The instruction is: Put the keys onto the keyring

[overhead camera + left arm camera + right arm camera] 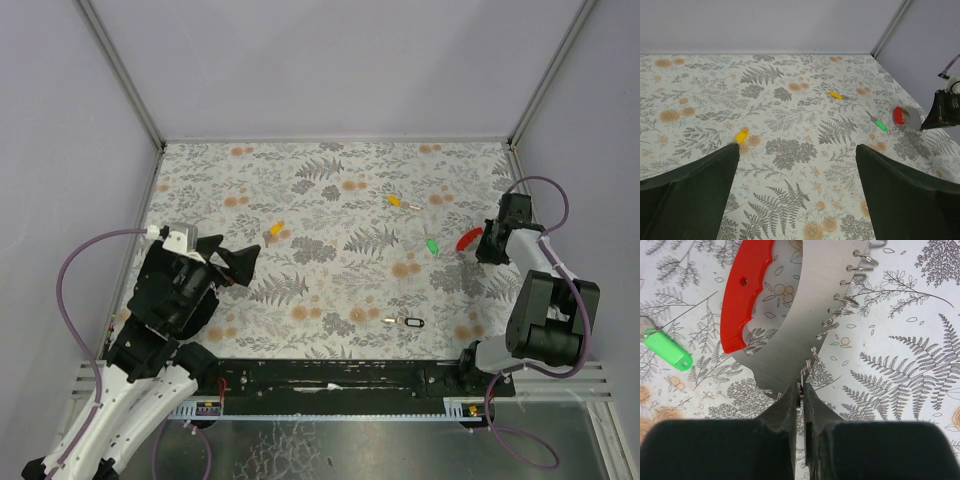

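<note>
No key is on yet. Nearest, the black key lies loose. The left gripper gapes empty. The right gripper pinches the keyring at right. The green key, yellow key and orange key lie beyond.

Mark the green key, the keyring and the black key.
Green-headed silver key [667, 352]: right wrist view, green plastic head.
Red-and-grey fan-shaped keyring [747, 290]: right wrist view, red curved loop.
Black-headed silver key [414, 322]: top external view, black plastic head.
</note>
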You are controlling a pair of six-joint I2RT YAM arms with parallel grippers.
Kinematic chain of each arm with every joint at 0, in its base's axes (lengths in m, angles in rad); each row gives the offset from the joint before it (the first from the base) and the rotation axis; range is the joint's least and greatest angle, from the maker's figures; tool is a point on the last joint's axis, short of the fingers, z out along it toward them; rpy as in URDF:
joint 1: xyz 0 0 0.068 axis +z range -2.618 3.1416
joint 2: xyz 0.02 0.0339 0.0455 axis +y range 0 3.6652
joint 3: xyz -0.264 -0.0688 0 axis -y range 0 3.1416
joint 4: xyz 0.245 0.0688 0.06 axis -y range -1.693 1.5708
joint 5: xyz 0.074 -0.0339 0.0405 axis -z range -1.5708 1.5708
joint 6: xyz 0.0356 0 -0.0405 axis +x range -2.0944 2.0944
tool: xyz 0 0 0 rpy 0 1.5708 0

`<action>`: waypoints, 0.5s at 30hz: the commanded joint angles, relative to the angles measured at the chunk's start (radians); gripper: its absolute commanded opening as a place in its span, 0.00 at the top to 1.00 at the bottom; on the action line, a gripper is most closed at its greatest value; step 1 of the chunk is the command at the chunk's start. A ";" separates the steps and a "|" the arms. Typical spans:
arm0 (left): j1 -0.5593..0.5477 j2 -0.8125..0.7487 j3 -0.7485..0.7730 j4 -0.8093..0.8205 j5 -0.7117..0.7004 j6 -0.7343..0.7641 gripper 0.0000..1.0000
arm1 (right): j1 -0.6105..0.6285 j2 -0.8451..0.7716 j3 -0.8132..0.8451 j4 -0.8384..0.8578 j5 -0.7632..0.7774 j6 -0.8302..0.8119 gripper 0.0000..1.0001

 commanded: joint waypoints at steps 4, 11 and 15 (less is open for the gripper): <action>-0.010 0.052 0.021 0.005 0.021 0.003 0.00 | 0.022 -0.101 0.087 -0.031 -0.090 -0.008 1.00; -0.011 0.157 0.070 0.003 0.105 -0.058 0.00 | 0.198 -0.168 0.166 -0.041 -0.116 -0.007 1.00; -0.010 0.227 0.093 -0.007 0.107 -0.137 0.00 | 0.316 -0.182 0.187 -0.017 -0.133 0.011 1.00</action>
